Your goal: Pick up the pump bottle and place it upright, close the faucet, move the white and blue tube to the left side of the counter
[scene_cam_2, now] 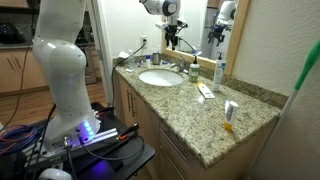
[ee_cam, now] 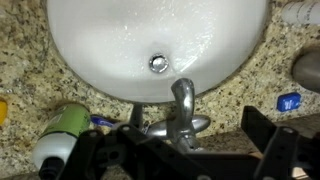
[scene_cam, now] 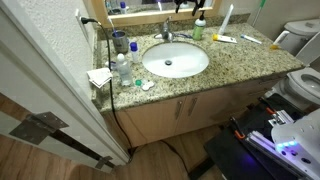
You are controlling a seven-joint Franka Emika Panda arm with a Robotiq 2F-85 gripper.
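Note:
The chrome faucet (ee_cam: 182, 102) stands behind the oval sink (scene_cam: 175, 60); it also shows in both exterior views (scene_cam: 165, 33) (scene_cam_2: 170, 58). My gripper (ee_cam: 185, 150) is open right above the faucet, its fingers well above the handles, and holds nothing; an exterior view shows it over the tap (scene_cam_2: 172, 36). The light-green pump bottle (scene_cam: 198, 30) stands upright beside the faucet (scene_cam_2: 195, 70) and shows at the wrist view's lower left (ee_cam: 60, 135). The white and blue tube (scene_cam: 226, 18) stands up near the mirror (scene_cam_2: 220, 70). The counter (scene_cam: 250, 62) is speckled granite.
A short white-and-orange tube (scene_cam_2: 205, 92) and another small tube (scene_cam_2: 230, 112) lie on the counter. A clear water bottle (scene_cam: 122, 68), a cup (scene_cam: 120, 42) and a white cloth (scene_cam: 100, 77) sit on the sink's other side. A toilet (scene_cam: 300, 45) stands past the counter's end.

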